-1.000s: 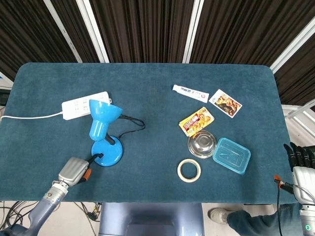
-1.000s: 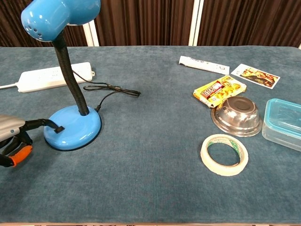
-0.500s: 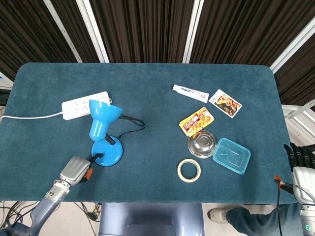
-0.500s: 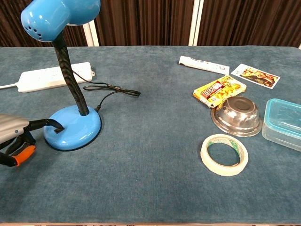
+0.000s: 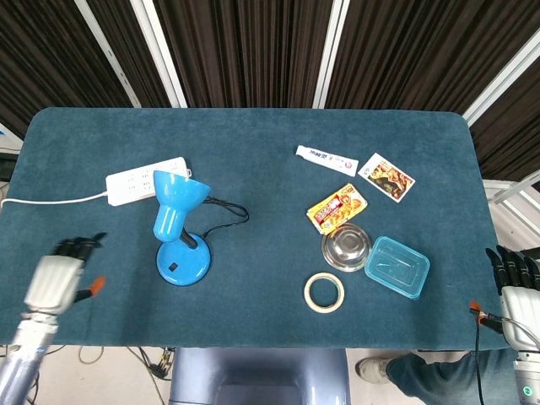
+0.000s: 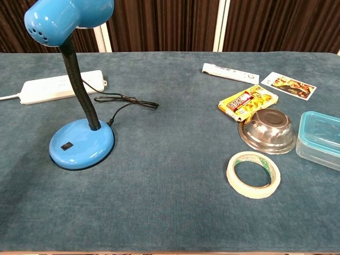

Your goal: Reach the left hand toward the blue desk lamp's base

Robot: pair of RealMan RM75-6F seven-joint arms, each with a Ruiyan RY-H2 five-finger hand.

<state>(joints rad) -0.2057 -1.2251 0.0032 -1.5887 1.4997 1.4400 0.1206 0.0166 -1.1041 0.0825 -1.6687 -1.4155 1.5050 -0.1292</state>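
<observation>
**Grey-backed hands with dark fingers and orange accents**

The left hand [image 5: 57, 278] has a smooth, pale grey back plate, roughly rectangular with rounded corners. Its fingers [image 5: 78, 245] are black and slender. A small orange tab projects from its side, and a grey cylindrical wrist leads into a bluish-grey forearm.

The right hand [image 5: 516, 287], seen at the frame edge beyond the table's [image 5: 253, 135] right rim, shows the same pale grey back and black segmented fingers [image 5: 509, 263]. A small orange-red tip sits beside it, with a thin black cable curving down along the grey forearm.
</observation>
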